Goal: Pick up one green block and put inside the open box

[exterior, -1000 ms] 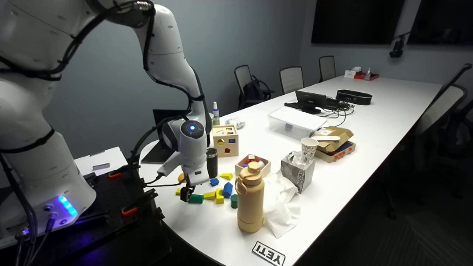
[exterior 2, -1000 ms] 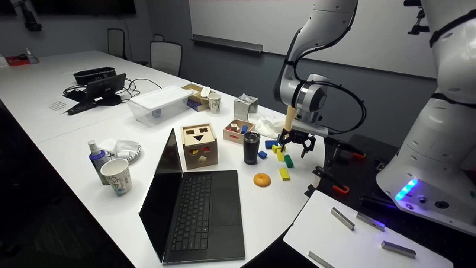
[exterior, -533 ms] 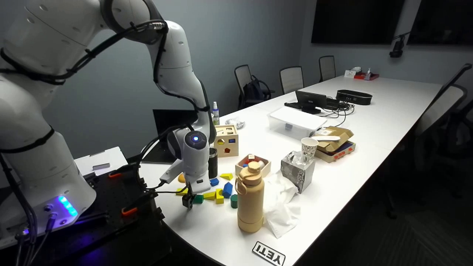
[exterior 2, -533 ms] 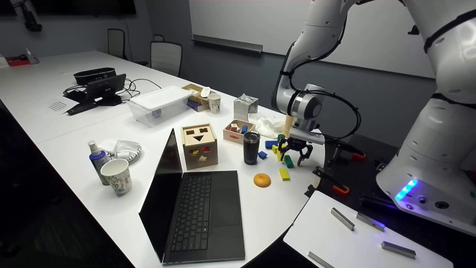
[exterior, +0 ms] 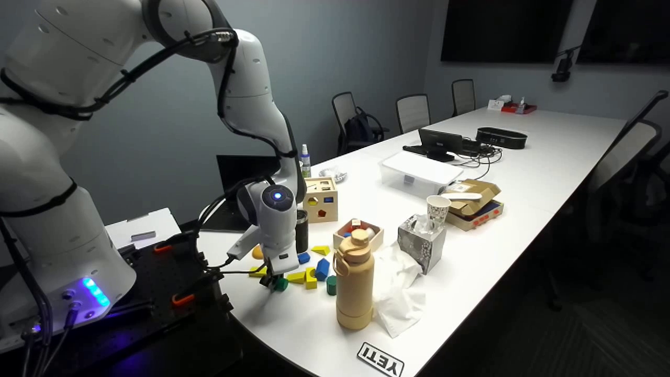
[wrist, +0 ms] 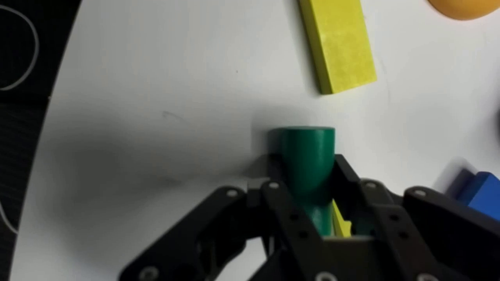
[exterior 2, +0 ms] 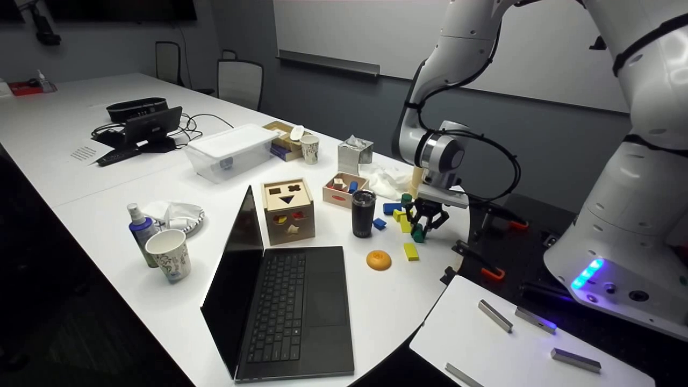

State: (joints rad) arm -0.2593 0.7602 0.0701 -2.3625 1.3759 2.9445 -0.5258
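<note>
Gripper [wrist: 308,171], wrist view: I held it clenched across the barrel of one green block [wrist: 310,152]; I judged the crosswise squeeze suited a cylinder, since it left one end jutting free.
Green block, wrist view: It was well in from the edge of the table [wrist: 129,70]; whether it touched the surface I could not tell.
Neighbours, wrist view: Past that end I counted one yellow block [wrist: 345,47] and part of one orange dome [wrist: 466,6]; one blue block [wrist: 484,195] lay to the side and one yellow sliver [wrist: 341,224] showed under the grip, so I judged a straight lift safer than a sideways drag.
Rounded edge, in an exterior view: Near this edge, the closest to me, probably spread there for reach, were two green ones (the gripped block and an upright green cylinder [exterior: 332,286]), four yellow blocks [exterior: 311,278] and two blue blocks [exterior: 322,268].
Wooden cube box [exterior 2: 289,223], in an exterior view: One, with cut-outs in top and sides, stood farther in from the rounded edge, beside one laptop [exterior 2: 287,309]; I took it for the goal, the block not yet inside.
Shallow wooden box [exterior 2: 334,197], in an exterior view: One, holding small blocks [exterior 2: 353,186]; being plainly open-topped, it was the rival reading of my task.
Dark tumbler [exterior 2: 363,217], in an exterior view: One stood between the cube box and my grip, so I judged the carry called for height.
</note>
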